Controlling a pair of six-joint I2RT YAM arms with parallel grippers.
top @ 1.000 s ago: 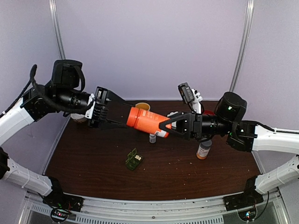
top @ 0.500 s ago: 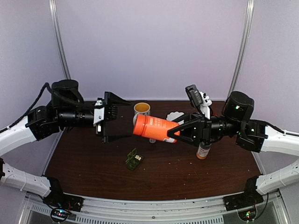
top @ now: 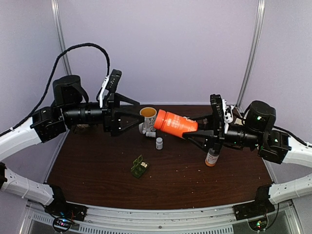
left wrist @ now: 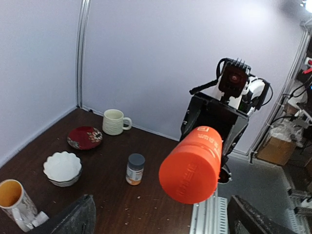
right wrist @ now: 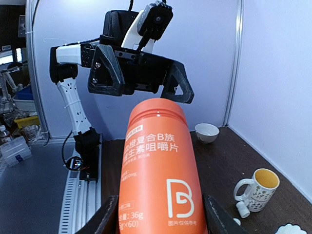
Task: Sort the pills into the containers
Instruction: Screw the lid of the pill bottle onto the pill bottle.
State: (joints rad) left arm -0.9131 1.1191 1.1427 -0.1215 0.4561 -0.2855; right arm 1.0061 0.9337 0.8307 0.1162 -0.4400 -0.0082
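Moved: left gripper (top: 137,115) has released the orange bottle (top: 176,123); the bottle has travelled right.
Top, left gripper: jaws spread wide, empty, beside the mug (top: 148,116).
Top, right gripper (top: 193,129): closed partway on the bottle's base end, holding it aloft.
Top, pill box (top: 140,167): on the table (top: 87,165), lid up (front centre), well apart from both grippers.
Left wrist: fingers (left wrist: 78,219) wide apart; bottle ahead in the right gripper.
Right wrist: fingers (right wrist: 105,219) flank the bottle; pill box out of view.
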